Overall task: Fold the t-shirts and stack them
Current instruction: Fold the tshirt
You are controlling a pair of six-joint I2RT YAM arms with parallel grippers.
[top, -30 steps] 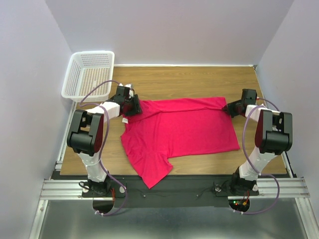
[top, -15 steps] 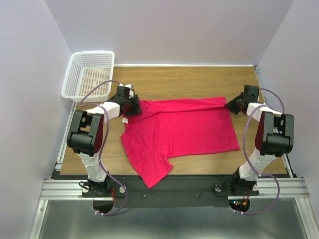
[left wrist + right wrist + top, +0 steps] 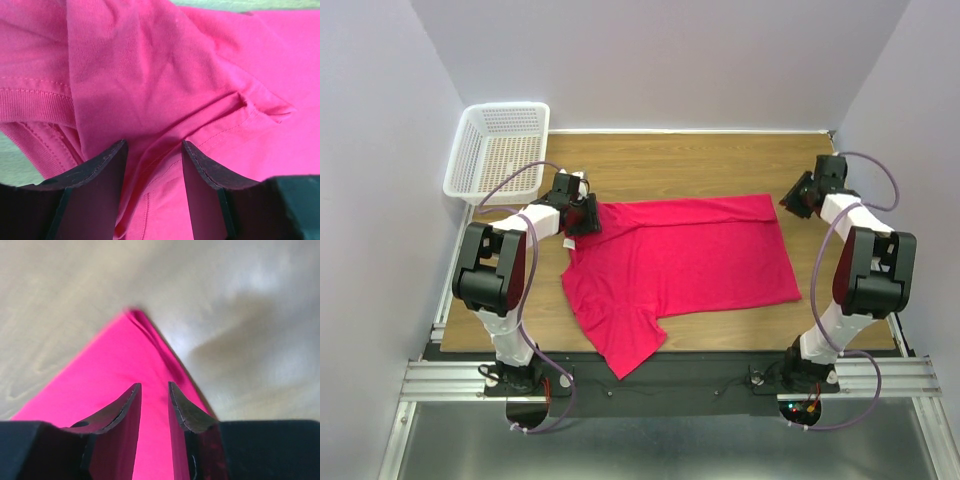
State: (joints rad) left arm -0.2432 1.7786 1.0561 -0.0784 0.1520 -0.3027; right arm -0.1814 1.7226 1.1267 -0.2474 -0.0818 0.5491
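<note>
The crimson-pink t-shirt (image 3: 690,260) lies spread across the middle of the bench (image 3: 670,165). Its body is mostly flat, and one sleeve (image 3: 628,350) reaches over the bench's near edge onto the dark rail.

My left fingers (image 3: 107,165) are at the shirt's far left corner, low on the cloth. They stand about half open with a raised ridge of fabric gathered between them. Creases fan out from that spot, but I read them as not holding the shirt. A ribbed hem and a stitched seam run past on either side of them.

My right fingers (image 3: 125,405) are just off the shirt's far right corner, clear of the cloth. There is only a slim gap between them, and nothing is in it. Past their tips the pointed corner of the shirt lies flat on the wood.

Beyond the shirt's far left corner, well apart from it, a white mesh basket (image 3: 500,150) sits at the bench's far left edge.
</note>
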